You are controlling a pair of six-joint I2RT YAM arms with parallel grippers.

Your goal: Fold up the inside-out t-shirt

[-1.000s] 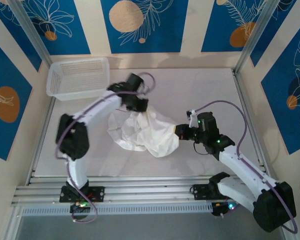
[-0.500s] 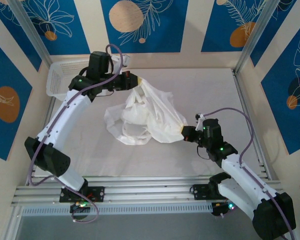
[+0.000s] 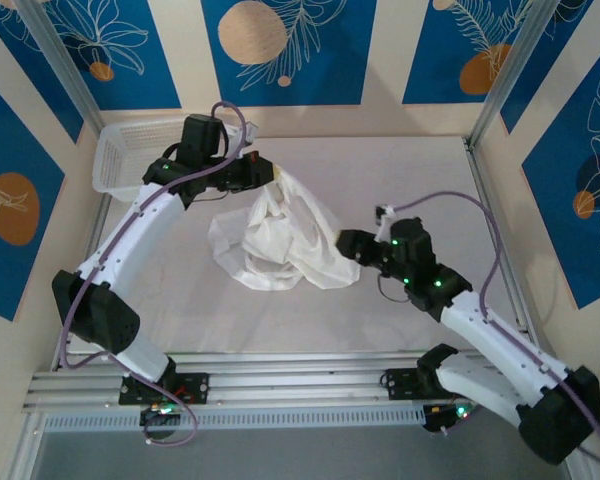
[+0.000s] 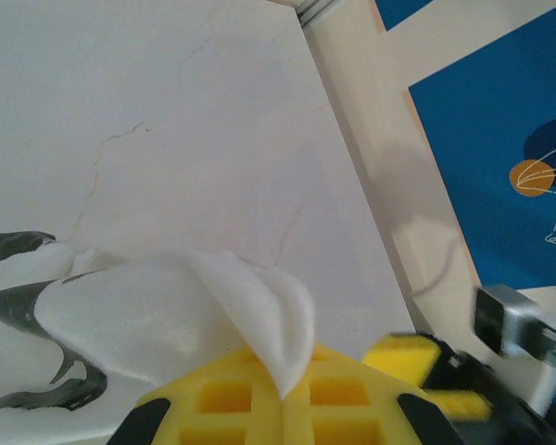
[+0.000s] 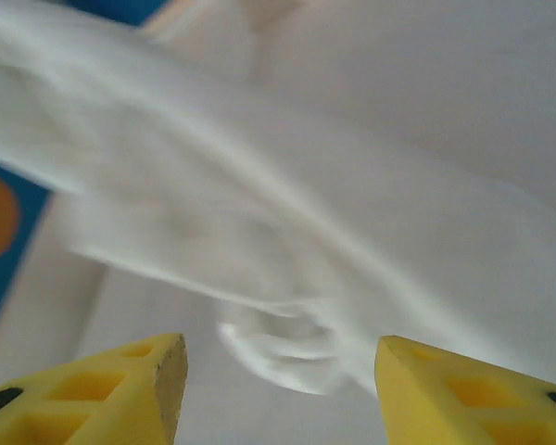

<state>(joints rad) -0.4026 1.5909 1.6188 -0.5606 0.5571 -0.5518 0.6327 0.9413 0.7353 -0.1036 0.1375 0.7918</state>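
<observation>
The inside-out t-shirt [image 3: 280, 245] is white, wrinkled cloth heaped on the table's middle, with one end pulled up toward the back left. My left gripper [image 3: 265, 172] is shut on that raised end. In the left wrist view a white fold of the t-shirt [image 4: 181, 311] comes out from between the closed yellow fingers of the left gripper [image 4: 292, 394]. My right gripper [image 3: 345, 243] is at the shirt's right edge. In the right wrist view the right gripper [image 5: 278, 389] stands open, with blurred t-shirt cloth [image 5: 306, 241] ahead of the fingers and nothing between them.
A white plastic mesh basket [image 3: 130, 160] stands at the back left, just behind the left arm. Metal frame posts [image 3: 500, 80] and the patterned walls close in the table. Bare table [image 3: 410, 180] lies right of the shirt.
My right gripper has opened, let go of the shirt's right corner and shifted left toward the heap. The stretched cloth has slumped. The left gripper keeps its hold in nearly the same place.
</observation>
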